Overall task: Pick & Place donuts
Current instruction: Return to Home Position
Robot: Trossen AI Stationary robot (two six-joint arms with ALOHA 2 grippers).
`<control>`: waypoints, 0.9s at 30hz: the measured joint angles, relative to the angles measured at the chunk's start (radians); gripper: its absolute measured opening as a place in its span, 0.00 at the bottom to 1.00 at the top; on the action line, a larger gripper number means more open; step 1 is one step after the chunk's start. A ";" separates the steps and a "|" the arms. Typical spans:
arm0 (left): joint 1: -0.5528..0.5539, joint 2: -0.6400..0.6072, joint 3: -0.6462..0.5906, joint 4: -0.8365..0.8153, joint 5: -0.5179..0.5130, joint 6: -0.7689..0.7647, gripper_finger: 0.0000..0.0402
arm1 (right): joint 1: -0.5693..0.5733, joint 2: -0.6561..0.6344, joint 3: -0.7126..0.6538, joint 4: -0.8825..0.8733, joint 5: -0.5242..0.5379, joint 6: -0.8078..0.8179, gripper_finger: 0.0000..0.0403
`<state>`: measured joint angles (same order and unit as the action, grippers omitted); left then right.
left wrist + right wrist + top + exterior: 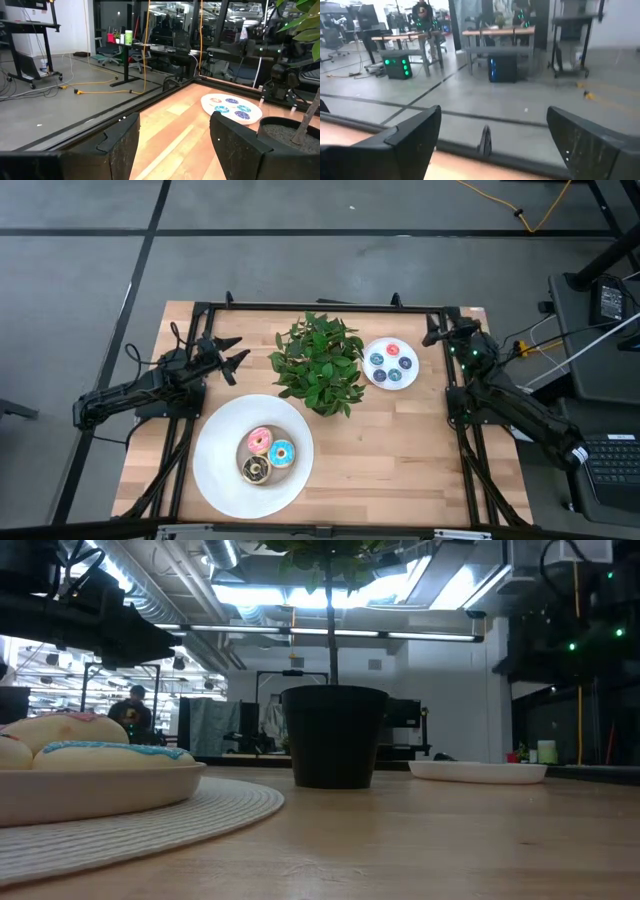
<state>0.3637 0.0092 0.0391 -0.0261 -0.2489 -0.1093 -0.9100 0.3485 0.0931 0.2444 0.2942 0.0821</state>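
1. Dark left gripper (232, 352) hovers at the left edge of the table (400, 450), fingers spread, empty.
2. Right gripper (436, 332), apparently by the far right corner, gapes empty.
3. Large donuts (268, 455) fill the plate on the big placemat; the other plate (372, 379) has only printed circles.

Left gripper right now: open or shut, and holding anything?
Open and empty. In the left wrist view the left gripper has its fingers spread apart, with only bare table between them.
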 joint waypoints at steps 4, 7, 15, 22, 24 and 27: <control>0.000 0.000 0.000 0.000 0.000 0.000 0.58 | 0.000 0.000 -0.059 -0.002 -0.011 0.048 0.90; 0.000 0.000 0.000 0.000 0.000 0.000 0.58 | 0.000 0.000 -0.087 -0.023 -0.015 0.044 0.90; 0.000 0.000 0.000 0.000 0.000 0.000 0.58 | -0.032 0.010 -0.087 -0.176 -0.018 0.044 0.90; 0.000 0.000 0.000 0.000 0.000 0.000 0.58 | -0.048 0.026 -0.086 -0.180 -0.018 0.063 0.90; 0.000 0.000 0.000 0.000 0.000 0.000 0.58 | -0.048 0.026 -0.086 -0.180 -0.018 0.063 0.90; 0.000 0.000 0.000 0.000 0.000 0.000 0.58 | -0.048 0.026 -0.086 -0.180 -0.018 0.063 0.90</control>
<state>0.3638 0.0092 0.0391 -0.0262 -0.2489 -0.1097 -0.9585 0.3748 0.0067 0.0643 0.2764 0.1455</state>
